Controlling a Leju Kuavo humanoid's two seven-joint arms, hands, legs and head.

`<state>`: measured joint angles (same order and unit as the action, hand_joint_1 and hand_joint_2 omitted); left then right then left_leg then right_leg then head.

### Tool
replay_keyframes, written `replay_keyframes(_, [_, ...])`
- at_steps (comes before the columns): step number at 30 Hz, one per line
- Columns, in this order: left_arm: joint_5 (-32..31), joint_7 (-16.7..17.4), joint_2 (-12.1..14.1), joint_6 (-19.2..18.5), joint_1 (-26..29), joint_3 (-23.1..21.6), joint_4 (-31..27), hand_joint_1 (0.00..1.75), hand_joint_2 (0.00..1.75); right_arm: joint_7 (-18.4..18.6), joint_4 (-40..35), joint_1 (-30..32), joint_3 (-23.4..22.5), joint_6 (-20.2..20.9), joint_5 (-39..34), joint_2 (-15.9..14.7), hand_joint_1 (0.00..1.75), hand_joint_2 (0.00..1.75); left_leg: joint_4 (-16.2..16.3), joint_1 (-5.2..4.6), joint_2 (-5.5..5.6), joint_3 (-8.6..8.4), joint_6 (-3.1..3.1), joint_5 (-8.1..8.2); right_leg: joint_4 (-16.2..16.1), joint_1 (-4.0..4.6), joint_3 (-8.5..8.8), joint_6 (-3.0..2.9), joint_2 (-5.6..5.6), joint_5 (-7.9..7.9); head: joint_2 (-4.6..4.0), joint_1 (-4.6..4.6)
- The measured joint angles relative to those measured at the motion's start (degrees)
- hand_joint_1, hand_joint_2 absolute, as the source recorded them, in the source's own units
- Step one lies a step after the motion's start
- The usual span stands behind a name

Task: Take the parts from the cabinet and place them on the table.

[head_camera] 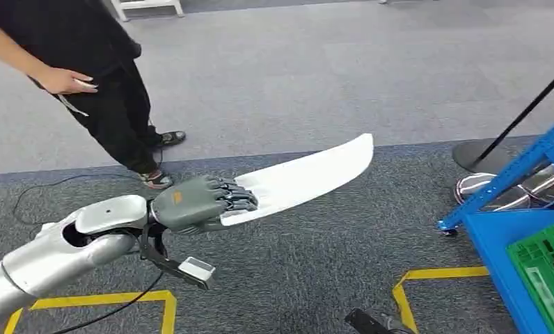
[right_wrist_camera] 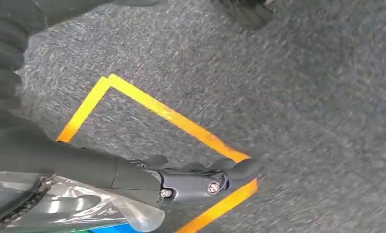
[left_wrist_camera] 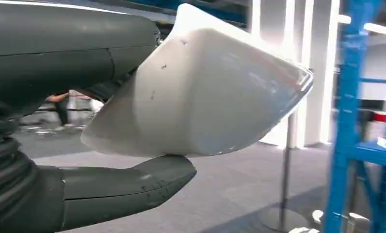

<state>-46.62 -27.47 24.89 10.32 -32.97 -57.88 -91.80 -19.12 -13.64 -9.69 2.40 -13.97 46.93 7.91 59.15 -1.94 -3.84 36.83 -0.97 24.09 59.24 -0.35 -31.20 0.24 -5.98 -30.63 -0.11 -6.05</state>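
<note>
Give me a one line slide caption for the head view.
Left hand holds a long white curved part out over grey carpet, a person standing nearby, blue cabinet at right.

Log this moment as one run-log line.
left hand: holds long white part above carpet | right hand: hangs over yellow floor tape, grasp unclear | blue cabinet: at right | person: nearby

Left hand [head_camera: 203, 202] hides the white part's [head_camera: 309, 175] near end.
</note>
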Motion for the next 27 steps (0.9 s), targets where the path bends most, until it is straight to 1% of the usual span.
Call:
replay_keyframes(1, [0.00, 0.00, 0.20, -0.09, 0.03, 0.02, 0.00, 1.75, 1.75, 0.00, -0.02, -0.06, 0.00, 0.00, 0.00, 0.11, 0.00, 1.75, -0.11, -0.02, 0.80, 0.01, -0.13, 0.01, -0.39, -0.01, 0.32, 0.22, -0.77, -0.02, 0.00, -0.20])
replay_keyframes(2, [0.00, 0.00, 0.33, -0.09, 0.01, 0.02, 0.00, 1.75, 1.75, 0.00, -0.04, -0.25, 0.02, 0.00, 0.00, 0.15, 0.00, 1.75, -1.11, 0.11, 1.60, -0.41, -0.44, -0.26, -0.66, 0.14, 0.88, 0.63, -1.43, -0.29, 0.00, -0.09])
replay_keyframes(3, [0.00, 0.00, 0.20, -0.09, 0.10, 0.09, -0.04, 1.75, 1.75, -0.02, -0.13, -0.36, 0.02, -0.02, 0.00, 0.13, 0.00, 1.75, -1.88, 0.71, 2.02, -1.15, -0.50, -0.65, -0.16, -0.12, 0.42, 0.88, 1.02, -1.00, 0.00, -0.03])
replay_keyframes(4, [0.04, 0.00, 0.13, -0.11, -0.26, 0.11, -0.07, 1.75, 1.75, -0.02, -0.13, -0.45, 0.02, -0.07, 0.00, 0.13, 0.00, 1.75, -2.09, 0.89, 2.65, -1.34, -0.71, -0.67, 1.98, -0.19, -0.57, 0.83, 4.03, -2.14, 0.00, 0.04])
replay_keyframes(5, [0.07, 0.00, 0.15, -0.13, -0.39, 0.11, -0.07, 1.75, 1.75, 0.00, -0.13, -0.47, 0.02, -0.07, 0.00, 0.13, 0.00, 1.75, -2.09, 0.99, 3.22, -1.33, -0.95, -0.68, 5.99, -0.22, -2.62, 0.91, 5.34, -3.85, 0.00, 0.30])
replay_keyframes(6, [0.07, 0.07, 0.04, -0.20, -0.35, 0.09, -0.07, 1.75, 1.75, 0.02, -0.13, -0.31, 0.02, -0.04, 0.00, 0.11, 0.00, 1.75, -2.09, 1.01, 4.01, -1.33, -1.06, -0.60, 11.26, -0.27, -5.54, 1.08, 5.88, -5.79, 0.00, 0.30])
replay_keyframes(7, [0.22, 0.07, -0.06, -0.40, -0.34, 0.02, -0.07, 1.75, 1.75, 0.11, -0.11, -0.09, 0.02, 0.06, 0.00, 0.04, 0.00, 1.75, -2.08, 1.02, 4.83, -1.32, -1.13, -0.56, 15.52, -0.27, -8.22, 1.25, 5.95, -7.03, 0.00, 0.33])
replay_keyframes(8, [0.48, 0.07, -0.13, -0.64, -0.31, 0.00, -0.07, 1.75, 1.75, 0.11, -0.11, 0.04, 0.02, 0.09, 0.00, 0.02, 0.00, 1.75, -2.06, 1.06, 5.68, -1.33, -1.12, -0.55, 17.86, -0.28, -10.03, 1.35, 5.94, -7.02, 0.00, 0.32])
replay_keyframes(9, [0.74, 0.07, -0.17, -1.03, -0.36, 0.02, -0.07, 1.75, 1.75, 0.18, -0.11, -0.01, 0.02, 0.11, 0.00, 0.02, 0.00, 1.75, -2.02, 1.16, 6.55, -1.39, -1.07, -0.52, 17.26, -0.37, -10.56, 1.48, 5.94, -5.38, 0.00, 0.33])
replay_keyframes(10, [1.07, 0.07, -0.26, -1.47, -0.49, 0.04, -0.07, 1.75, 1.75, 0.28, -0.13, -0.15, 0.02, 0.11, 0.00, 0.02, 0.00, 1.75, -1.90, 1.31, 7.43, -1.47, -0.89, -0.40, 14.08, -0.47, -9.73, 1.66, 5.98, -2.57, 0.00, 0.30])
replay_keyframes(11, [1.18, 0.04, -0.33, -1.66, -0.61, 0.04, -0.07, 1.75, 1.75, 0.35, -0.13, -0.22, 0.02, 0.15, 0.00, 0.02, 0.00, 1.75, -1.72, 1.43, 7.93, -1.50, -0.72, -0.29, 11.31, -0.57, -8.72, 1.77, 6.19, -0.63, 0.00, 0.30])
replay_keyframes(14, [1.18, 0.04, -0.33, -1.66, -0.61, 0.04, -0.07, 1.75, 1.75, 0.35, -0.13, -0.22, 0.02, 0.15, 0.00, 0.02, 0.00, 1.75, -1.72, 1.43, 7.93, -1.50, -0.72, -0.29, 11.31, -0.57, -8.72, 1.77, 6.19, -0.63, 0.00, 0.30])
replay_keyframes(16, [1.22, 0.04, -0.35, -1.77, -0.66, 0.06, -0.07, 1.75, 1.75, 0.39, -0.13, -0.25, 0.02, 0.17, -0.02, 0.02, 0.00, 1.75, -1.66, 1.46, 8.08, -1.50, -0.65, -0.24, 10.38, -0.61, -8.38, 1.80, 6.31, -0.03, 0.00, 0.30])
replay_keyframes(17, [1.22, 0.04, -0.35, -1.77, -0.70, 0.07, -0.07, 1.75, 1.75, 0.39, -0.13, -0.27, 0.02, 0.17, -0.02, 0.02, 0.00, 1.75, -1.62, 1.50, 8.17, -1.50, -0.61, -0.21, 9.76, -0.65, -8.12, 1.81, 6.39, 0.36, 0.00, 0.30])
replay_keyframes(18, [1.31, 0.04, -0.44, -1.90, -0.82, 0.07, -0.07, 1.75, 1.75, 0.46, -0.13, -0.31, 0.02, 0.17, -0.04, 0.02, 0.00, 1.75, -1.46, 1.62, 8.52, -1.50, -0.46, -0.11, 7.51, -0.78, -7.19, 1.89, 6.76, 1.69, 0.00, 0.33])
replay_keyframes(19, [1.55, 0.04, -0.70, -2.28, -1.30, 0.18, -0.07, 1.75, 1.75, 0.55, -0.13, -0.28, 0.02, 0.20, -0.13, 0.00, 0.00, 1.75, -0.69, 1.79, 9.45, -1.21, 0.21, 0.41, 1.81, -1.49, -5.02, 2.33, 9.89, 3.86, 0.00, 0.39])
replay_keyframes(20, [1.75, -0.02, -1.00, -2.80, -1.96, 0.37, -0.04, 1.75, 1.75, 0.74, -0.13, -0.35, 0.02, 0.33, -0.28, 0.00, 0.00, 1.75, -0.17, 2.13, 12.00, -0.28, 1.35, 0.19, 1.01, -1.05, -3.69, 1.08, 9.57, 2.80, 0.00, 0.46])
replay_keyframes(21, [1.81, -0.07, -0.98, -2.95, -1.99, 0.48, -0.04, 1.75, 1.75, 0.77, -0.18, -0.61, 0.00, 0.24, -0.53, 0.00, 0.00, 1.75, 0.09, 2.20, 11.56, -0.11, 1.60, 0.55, 0.52, -1.44, -3.35, 0.38, 8.47, 3.07, 0.00, 0.48])
replay_keyframes(22, [1.86, -0.17, -0.96, -3.06, -2.30, 0.68, -0.02, 1.75, 1.75, 0.72, -0.24, -0.68, 0.00, 0.20, -0.57, -0.02, 0.00, 1.75, 1.58, 1.80, 8.06, 0.44, 1.89, 1.43, 0.36, -1.24, -3.08, 0.02, 8.00, 3.01, 0.00, 0.12])
replay_keyframes(23, [1.90, -0.22, -1.00, -3.21, -2.71, 0.72, 0.00, 1.75, 1.75, 0.70, -0.26, -0.63, 0.00, 0.20, -0.61, 0.00, 0.00, 1.75, 4.89, 1.87, 5.97, 2.00, 2.14, 3.15, 0.36, -1.05, -2.87, -0.41, 7.30, 2.87, 0.00, -0.18])
replay_keyframes(24, [2.03, -0.24, -1.22, -3.30, -2.94, 0.72, 0.00, 1.75, 1.75, 0.70, -0.26, -0.48, 0.00, 0.20, -0.66, 0.00, 0.00, 1.75, 9.30, 1.95, 4.93, 4.13, 2.33, 5.06, 0.36, -0.88, -2.75, -0.58, 6.49, 2.74, 0.00, -0.09])
replay_keyframes(25, [2.05, -0.35, -1.29, -3.35, -2.90, 0.72, 0.02, 1.75, 1.75, 0.70, -0.26, -0.32, 0.00, 0.20, -0.68, 0.00, 0.00, 1.75, 13.41, 2.02, 4.53, 6.19, 2.43, 6.61, 0.37, -0.76, -2.68, -0.73, 5.64, 2.55, 0.00, -0.16])
replay_keyframes(26, [2.10, -0.35, -1.31, -3.45, -2.85, 0.66, 0.07, 1.75, 1.75, 0.70, -0.26, -0.25, 0.00, 0.20, -0.81, -0.04, 0.00, 1.75, 16.26, 2.13, 4.42, 7.76, 2.46, 7.26, 0.38, -0.68, -2.65, -0.83, 4.84, 2.42, 0.00, -0.15])
replay_keyframes(27, [2.14, -0.37, -1.31, -3.50, -2.82, 0.66, 0.13, 1.75, 1.75, 0.70, -0.26, -0.27, 0.00, 0.20, -0.92, -0.07, 0.00, 1.75, 16.36, 2.21, 4.36, 7.98, 2.41, 6.63, 0.38, -0.59, -2.59, -0.84, 4.13, 2.31, 0.00, -0.13])
